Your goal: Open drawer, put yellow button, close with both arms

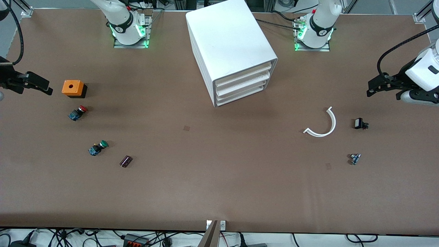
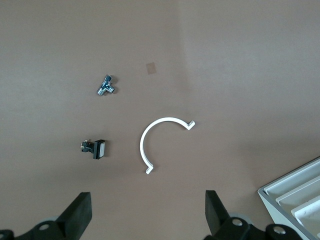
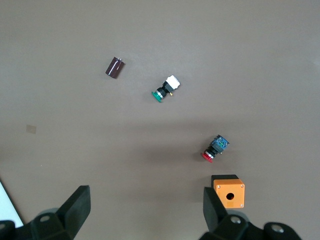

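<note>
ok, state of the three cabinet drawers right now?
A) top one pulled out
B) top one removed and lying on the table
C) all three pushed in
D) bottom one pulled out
C: in the front view the three drawer fronts of the white cabinet sit flush, the top drawer included, and both pincers are away at the table ends.

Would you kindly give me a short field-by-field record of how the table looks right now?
cabinet: between the arm bases, all three drawers shut
top drawer: not yet opened
yellow button: the orange box near the right gripper
red button: toward the right arm's end
green button: nearer the camera than the red button
left gripper: open, empty
right gripper: open, empty, beside the orange box
</note>
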Robot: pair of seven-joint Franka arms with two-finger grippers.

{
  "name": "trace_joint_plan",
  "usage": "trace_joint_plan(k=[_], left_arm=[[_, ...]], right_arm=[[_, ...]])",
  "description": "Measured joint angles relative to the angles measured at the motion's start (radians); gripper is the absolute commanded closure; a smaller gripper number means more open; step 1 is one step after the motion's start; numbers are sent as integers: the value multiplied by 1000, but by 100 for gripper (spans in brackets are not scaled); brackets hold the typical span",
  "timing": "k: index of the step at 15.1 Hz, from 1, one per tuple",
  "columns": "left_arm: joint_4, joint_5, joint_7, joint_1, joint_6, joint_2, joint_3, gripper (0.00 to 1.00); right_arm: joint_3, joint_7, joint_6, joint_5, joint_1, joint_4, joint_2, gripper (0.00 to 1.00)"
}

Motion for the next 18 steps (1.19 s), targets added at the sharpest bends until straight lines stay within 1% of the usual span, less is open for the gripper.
trace_joint_plan(k=[7,10,13,16,18], left_arm=[[0,0,0,-1,-6,-2,0,0],[3,-1,0,-7,-6,-7,-1,0],[5,-1,0,-11,-6,-11,-1,0],[5,-1,0,-12,-6,-11,-1,0],[5,-1,0,-13,-6,-11,-1,0]], right_arm=[[11,0,0,-3,0,0,0,0],[18,0,0,-48,5,-1,-1,0],[22,0,0,-61,14,-10,-2,0],[20,0,4,-61,13,-30,-10,0],[20,0,22,-61,13,-61,-28,0]])
